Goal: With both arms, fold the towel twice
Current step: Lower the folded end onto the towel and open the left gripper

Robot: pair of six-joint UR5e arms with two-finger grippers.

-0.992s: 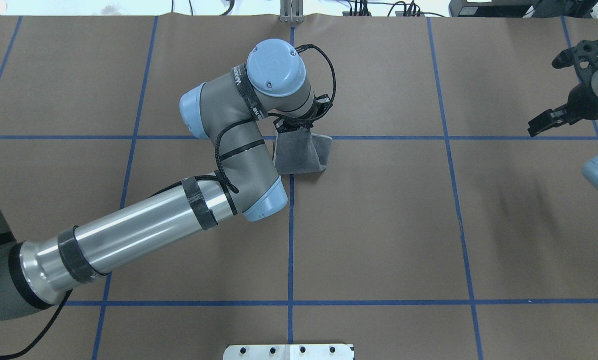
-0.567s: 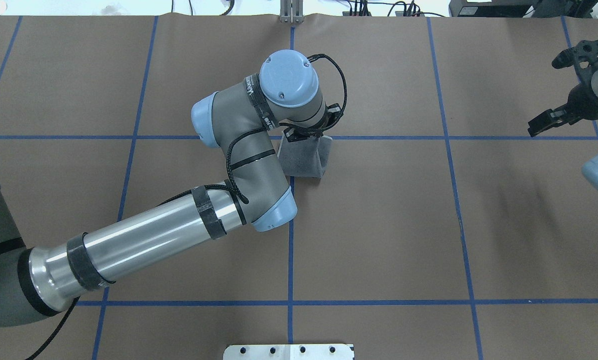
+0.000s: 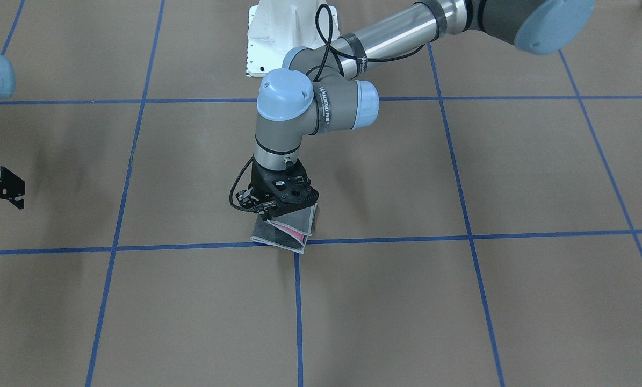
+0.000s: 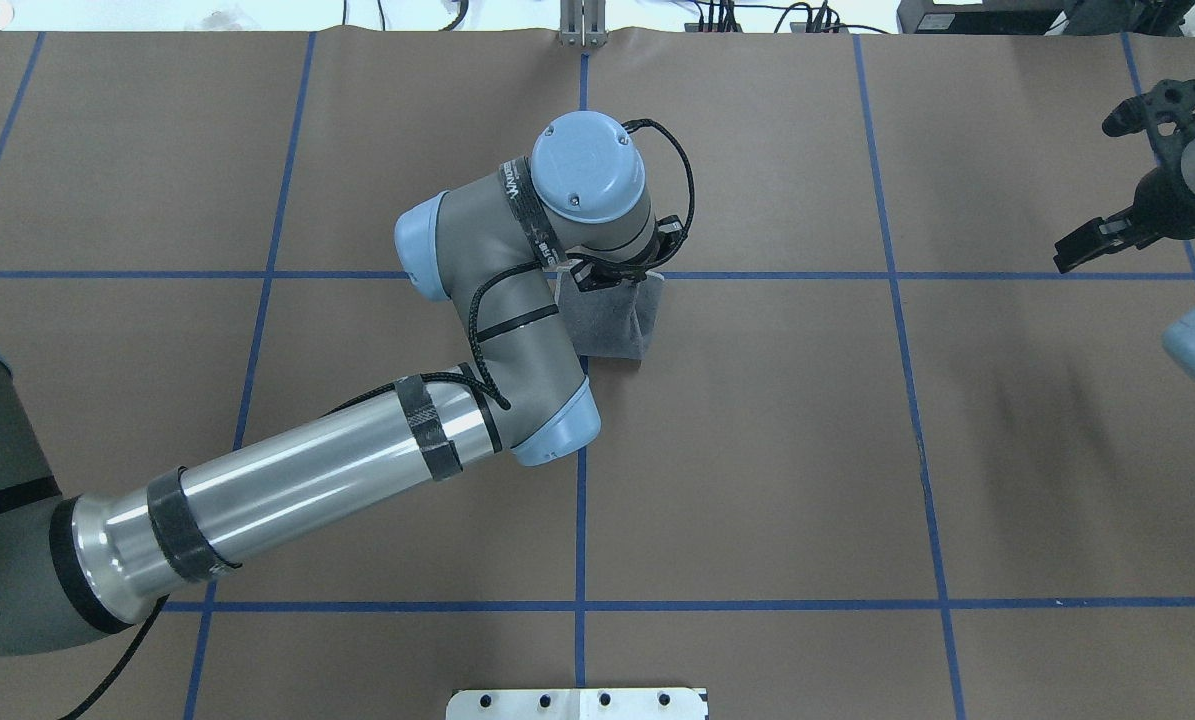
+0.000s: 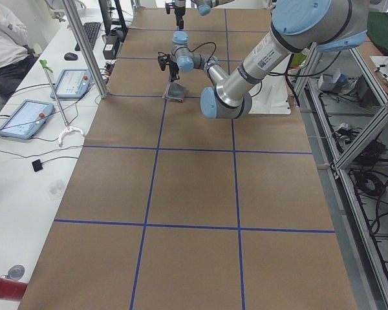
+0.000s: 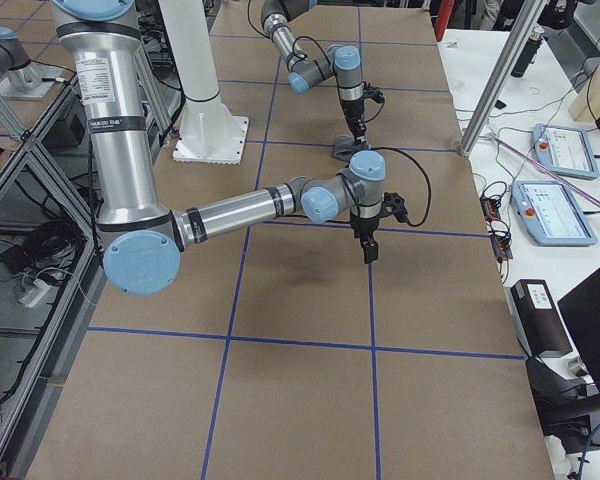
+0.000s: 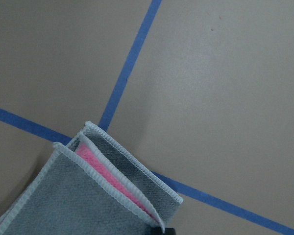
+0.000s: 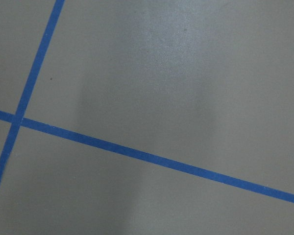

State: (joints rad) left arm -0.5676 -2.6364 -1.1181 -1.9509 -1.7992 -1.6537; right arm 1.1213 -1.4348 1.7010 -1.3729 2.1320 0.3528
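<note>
Grip: the left pincer is clamped on the top edge of the towel, holding it raised. The cloth is folded in layers, grey outside with pink between, and its stitched borders are fanned apart. The lower edge rests on the bench at a crossing of blue tape lines, with open surface on every side. The left arm reaches in with its wrist tilted a little from straight down. The right pincer hangs well apart at the bench's edge; whether its jaws are open cannot be told. Brown paper covers the bench.
</note>
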